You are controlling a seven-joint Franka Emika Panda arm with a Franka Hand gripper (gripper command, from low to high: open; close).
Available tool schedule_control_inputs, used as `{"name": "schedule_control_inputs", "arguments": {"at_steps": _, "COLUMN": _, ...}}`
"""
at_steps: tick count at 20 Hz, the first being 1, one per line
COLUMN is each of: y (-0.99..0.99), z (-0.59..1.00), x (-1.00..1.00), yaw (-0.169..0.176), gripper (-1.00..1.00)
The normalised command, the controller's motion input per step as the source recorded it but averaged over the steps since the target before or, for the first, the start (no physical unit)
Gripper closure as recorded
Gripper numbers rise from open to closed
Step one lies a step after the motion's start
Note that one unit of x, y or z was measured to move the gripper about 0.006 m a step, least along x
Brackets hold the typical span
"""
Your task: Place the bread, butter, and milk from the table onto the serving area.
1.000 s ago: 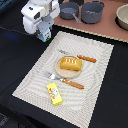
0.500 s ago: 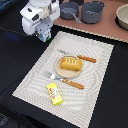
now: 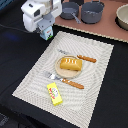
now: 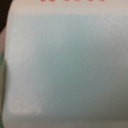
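Note:
My gripper [image 3: 46, 30] hangs over the black table just left of the far corner of the striped serving area [image 3: 95, 65] at the exterior view's left. It appears shut on the white and light-blue milk [image 3: 48, 35], which shows just under it. The milk's pale side [image 4: 64, 70] fills the wrist view, so the fingers are hidden there. The bread [image 3: 70, 63] lies on the round tan plate [image 3: 59, 71] at the mat's centre. The yellow butter [image 3: 54, 93] lies flat on the mat near its front edge.
A fork [image 3: 72, 83] and a knife [image 3: 86, 58] with orange handles lie on the mat either side of the plate. A brown board [image 3: 107, 27] behind the mat carries two grey pots [image 3: 93, 11]. A bowl [image 3: 123, 17] sits at the far right.

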Motion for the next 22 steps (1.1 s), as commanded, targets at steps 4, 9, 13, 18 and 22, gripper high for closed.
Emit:
{"name": "schedule_control_inputs", "arguments": {"at_steps": 4, "y": 0.05, "z": 0.82, "x": 0.98, "yaw": -0.062, "gripper": 1.00}}
{"name": "schedule_control_inputs", "arguments": {"at_steps": 9, "y": 0.00, "z": 0.63, "x": 1.00, "yaw": -0.051, "gripper": 1.00}}
{"name": "schedule_control_inputs", "arguments": {"at_steps": 13, "y": 0.00, "z": 0.48, "x": 1.00, "yaw": -0.042, "gripper": 1.00}}
{"name": "schedule_control_inputs", "arguments": {"at_steps": 18, "y": 0.00, "z": 0.33, "x": 1.00, "yaw": -0.036, "gripper": 1.00}}
{"name": "schedule_control_inputs", "arguments": {"at_steps": 22, "y": 0.00, "z": 0.16, "x": 1.00, "yaw": -0.035, "gripper": 1.00}}
